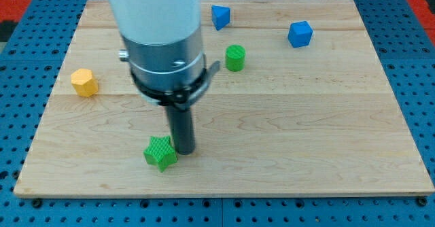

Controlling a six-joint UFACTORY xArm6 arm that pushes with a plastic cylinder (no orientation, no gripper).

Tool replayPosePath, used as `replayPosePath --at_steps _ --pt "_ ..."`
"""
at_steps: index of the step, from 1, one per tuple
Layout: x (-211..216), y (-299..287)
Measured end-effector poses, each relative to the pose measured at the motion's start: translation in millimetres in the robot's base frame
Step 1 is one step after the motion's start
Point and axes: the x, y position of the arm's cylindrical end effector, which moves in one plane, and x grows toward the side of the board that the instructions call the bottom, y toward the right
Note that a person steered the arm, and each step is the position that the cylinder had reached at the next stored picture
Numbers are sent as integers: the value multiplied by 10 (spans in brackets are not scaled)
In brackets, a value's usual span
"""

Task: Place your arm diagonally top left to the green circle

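Observation:
The green circle, a short green cylinder, stands on the wooden board above the middle. My tip rests on the board at the lower left of the middle, far below and left of the green circle. It stands right beside the green star block, at that block's right edge. The arm's large white and metal body hangs over the board's upper left part, just left of the green circle.
A yellow hexagon block lies near the board's left edge. A blue block sits at the top middle. A blue cube sits at the upper right. A blue pegboard surrounds the board.

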Motion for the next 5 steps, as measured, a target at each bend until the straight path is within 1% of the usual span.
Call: replayPosePath --at_steps 1,2,3,4,5 --pt "-293 580" --pt "-823 1172" --pt "-1722 1335" --pt "-2160 1171" --pt "-2434 1135"
